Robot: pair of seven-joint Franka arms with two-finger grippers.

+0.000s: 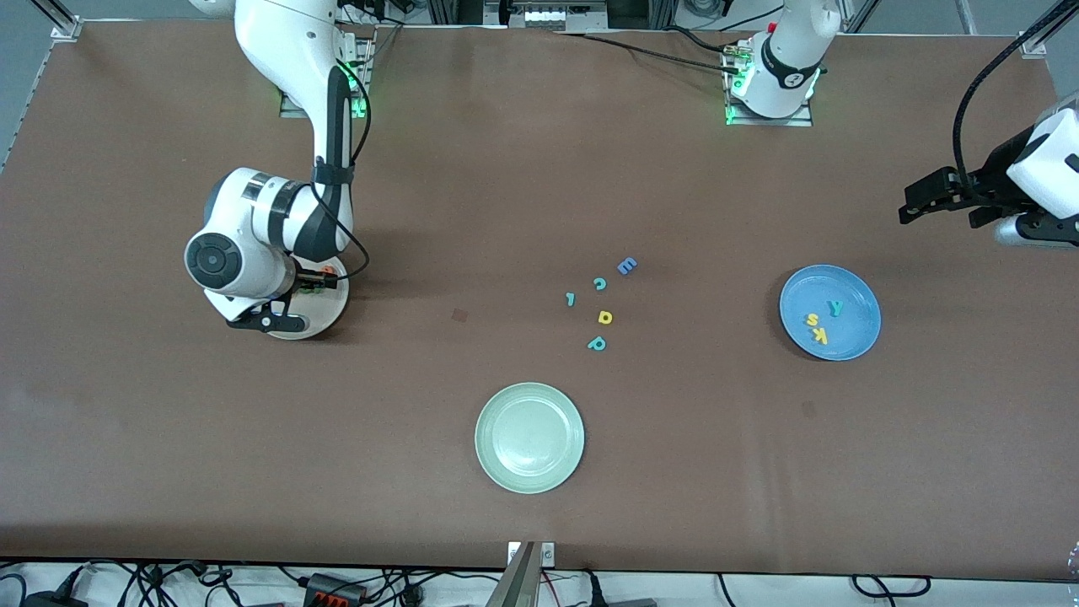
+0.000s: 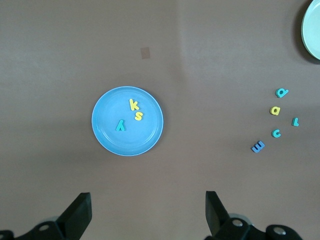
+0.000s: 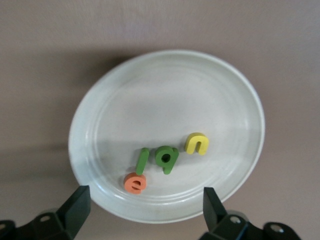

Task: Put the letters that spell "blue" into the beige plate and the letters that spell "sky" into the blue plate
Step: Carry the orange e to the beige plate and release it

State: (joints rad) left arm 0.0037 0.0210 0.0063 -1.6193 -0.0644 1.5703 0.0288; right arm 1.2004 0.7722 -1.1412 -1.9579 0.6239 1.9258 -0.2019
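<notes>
The beige plate (image 3: 175, 95) holds the orange e (image 3: 135, 183), green l (image 3: 143, 159), dark green b (image 3: 166, 158) and yellow u (image 3: 197, 143). My right gripper (image 3: 146, 202) hangs open just over this plate's edge, nothing between its fingers. In the front view its wrist covers most of that plate (image 1: 327, 323). The blue plate (image 1: 853, 335) (image 2: 106, 127) carries the teal y (image 1: 834, 308), yellow s (image 1: 812, 319) and yellow k (image 1: 819, 335). My left gripper (image 1: 936, 206) (image 2: 147, 205) waits open and empty, up in the air at the left arm's end of the table.
A pale green plate (image 1: 529, 472) sits nearer to the front camera, mid-table. Loose letters lie between the plates: blue E (image 1: 626, 266), teal c (image 1: 599, 283), teal l (image 1: 571, 298), a yellow rounded letter (image 1: 604, 317) and teal p (image 1: 597, 342).
</notes>
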